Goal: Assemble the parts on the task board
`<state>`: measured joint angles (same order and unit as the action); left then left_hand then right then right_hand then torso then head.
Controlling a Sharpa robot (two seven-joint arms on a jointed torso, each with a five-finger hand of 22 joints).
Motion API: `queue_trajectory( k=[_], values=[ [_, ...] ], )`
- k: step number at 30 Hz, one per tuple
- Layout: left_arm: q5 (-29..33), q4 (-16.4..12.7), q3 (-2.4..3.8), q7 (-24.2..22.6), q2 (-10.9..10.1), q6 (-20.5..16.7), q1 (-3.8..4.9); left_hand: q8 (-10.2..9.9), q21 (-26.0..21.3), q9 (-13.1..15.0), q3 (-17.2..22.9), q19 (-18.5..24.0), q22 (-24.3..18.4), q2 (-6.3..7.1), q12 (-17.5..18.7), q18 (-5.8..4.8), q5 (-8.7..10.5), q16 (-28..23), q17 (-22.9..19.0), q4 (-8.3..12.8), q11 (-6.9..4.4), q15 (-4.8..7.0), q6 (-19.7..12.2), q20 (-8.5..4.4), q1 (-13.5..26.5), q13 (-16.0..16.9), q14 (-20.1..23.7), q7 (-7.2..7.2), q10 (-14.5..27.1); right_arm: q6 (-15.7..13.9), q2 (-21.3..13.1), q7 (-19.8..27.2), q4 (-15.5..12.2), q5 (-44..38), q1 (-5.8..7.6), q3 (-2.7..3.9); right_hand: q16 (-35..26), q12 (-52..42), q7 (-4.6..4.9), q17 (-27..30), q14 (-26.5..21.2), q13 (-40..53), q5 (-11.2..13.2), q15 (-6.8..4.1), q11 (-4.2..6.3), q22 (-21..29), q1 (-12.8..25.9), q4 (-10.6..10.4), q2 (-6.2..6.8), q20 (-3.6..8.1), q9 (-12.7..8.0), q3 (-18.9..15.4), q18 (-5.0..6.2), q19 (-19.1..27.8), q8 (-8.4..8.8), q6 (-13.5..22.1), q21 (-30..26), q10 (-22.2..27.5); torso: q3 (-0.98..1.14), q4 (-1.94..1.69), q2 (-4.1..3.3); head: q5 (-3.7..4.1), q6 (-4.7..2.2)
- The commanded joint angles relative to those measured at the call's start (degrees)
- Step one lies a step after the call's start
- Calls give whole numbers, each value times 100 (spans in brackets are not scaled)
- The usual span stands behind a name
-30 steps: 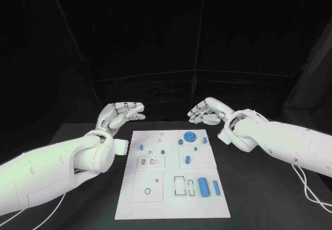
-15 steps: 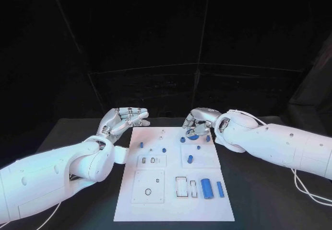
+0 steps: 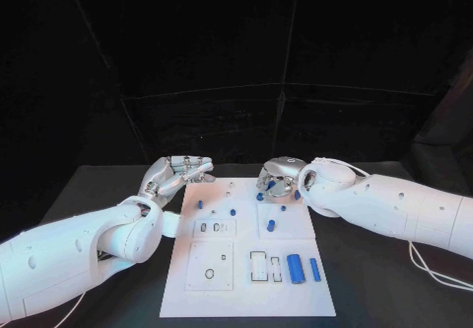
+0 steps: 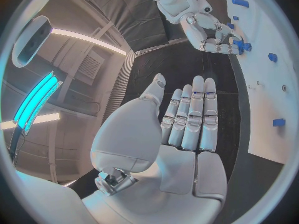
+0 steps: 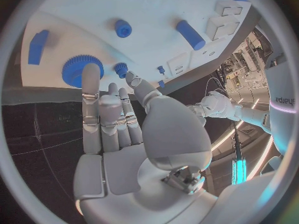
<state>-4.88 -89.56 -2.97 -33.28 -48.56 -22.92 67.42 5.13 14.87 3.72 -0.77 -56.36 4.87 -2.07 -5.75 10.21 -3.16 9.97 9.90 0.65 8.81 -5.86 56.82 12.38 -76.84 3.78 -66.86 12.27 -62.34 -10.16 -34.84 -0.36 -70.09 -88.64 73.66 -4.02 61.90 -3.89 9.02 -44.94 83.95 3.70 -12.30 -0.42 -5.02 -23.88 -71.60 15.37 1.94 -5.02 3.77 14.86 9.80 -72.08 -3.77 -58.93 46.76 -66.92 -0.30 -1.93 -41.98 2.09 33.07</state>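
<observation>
The white task board (image 3: 247, 287) lies in the middle of the table. A thick blue cylinder (image 3: 294, 265) and a slimmer one (image 3: 314, 269) lie at its near right. Small blue pegs (image 3: 199, 203) stand further back. My right hand (image 3: 281, 179) hovers over the board's far right part. In the right wrist view its fingers are stretched out, with one fingertip (image 5: 91, 74) over the large blue gear (image 5: 74, 70); I cannot tell if it touches. A small gear (image 5: 120, 68) sits beside it. My left hand (image 3: 178, 172) is held off the board's far left corner, fingers straight and holding nothing (image 4: 181, 129).
The black table (image 3: 98, 198) surrounds the board, with bare room on both sides. White cables (image 3: 434, 273) trail from my right arm at the table's right. Rectangular slots (image 3: 258, 265) and an oval hole (image 3: 210, 273) mark the board's near half.
My right hand has come down from beyond the board's far edge to over the large gear. The left hand has barely moved. The camera has shifted.
</observation>
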Motion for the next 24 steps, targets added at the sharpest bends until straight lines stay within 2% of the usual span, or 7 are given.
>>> queue_trajectory(
  k=[1,7,12,17,19,24],
  values=[
    [-56,-12,5,6,3,128,11,-23,-21,-4,0,-6,-8,-10,13,33,9,-29,5,47,43,-33,2,20,52,-9,0,43,3,152,42,-54,31,-216,16,5,134,-17,0,-149,160,3,33,1,-4,-40,56,-9,3,0,5,51,62,56,6,26,75,32,6,-10,-38,9,8],
    [-56,-9,6,23,7,148,12,-24,-22,-4,-1,-6,-9,-11,13,33,9,-30,6,47,43,-33,3,21,53,-9,0,44,3,221,135,-30,136,-229,15,5,348,-18,-1,-373,161,2,41,3,-3,-287,54,-22,-28,-7,6,116,37,41,4,16,306,19,10,-7,-68,-7,2],
    [-55,-14,6,35,8,159,13,-24,-23,-4,-1,-7,-9,-11,13,33,9,-31,6,48,43,-33,3,21,55,-8,0,44,3,284,201,-21,214,-232,15,4,504,-21,3,-543,168,2,49,6,-3,-486,55,-40,-63,-12,7,176,15,21,1,2,484,1,17,-27,-93,13,2],
    [-55,-18,6,44,5,163,15,-24,-23,-4,-1,-7,-9,-11,13,33,9,-31,6,48,43,-33,3,21,55,-8,0,44,3,374,241,-21,241,-233,14,4,679,-48,7,-736,178,7,55,2,7,-759,54,-61,-107,-13,12,261,-17,-25,-8,-41,714,-80,22,-18,-103,8,31],
    [-55,-17,6,48,4,164,16,-24,-23,-4,-1,-7,-9,-11,13,33,9,-31,6,48,43,-33,3,21,55,-8,0,44,3,406,253,-19,246,-233,14,4,729,-59,8,-785,179,8,61,-1,13,-853,49,-67,-120,-12,16,296,-28,-40,-18,-74,795,-118,23,-19,-116,9,22],
    [-55,-16,6,54,0,165,21,-27,-25,-3,-2,-9,-12,-15,15,33,9,-35,8,49,44,-35,3,22,59,-8,0,44,3,438,280,-23,273,-233,13,4,822,-101,-6,-855,164,16,139,-21,36,-1113,7,-84,-198,-7,32,424,-59,-87,-60,-224,1016,-258,19,-22,-125,14,26]
  ],
)
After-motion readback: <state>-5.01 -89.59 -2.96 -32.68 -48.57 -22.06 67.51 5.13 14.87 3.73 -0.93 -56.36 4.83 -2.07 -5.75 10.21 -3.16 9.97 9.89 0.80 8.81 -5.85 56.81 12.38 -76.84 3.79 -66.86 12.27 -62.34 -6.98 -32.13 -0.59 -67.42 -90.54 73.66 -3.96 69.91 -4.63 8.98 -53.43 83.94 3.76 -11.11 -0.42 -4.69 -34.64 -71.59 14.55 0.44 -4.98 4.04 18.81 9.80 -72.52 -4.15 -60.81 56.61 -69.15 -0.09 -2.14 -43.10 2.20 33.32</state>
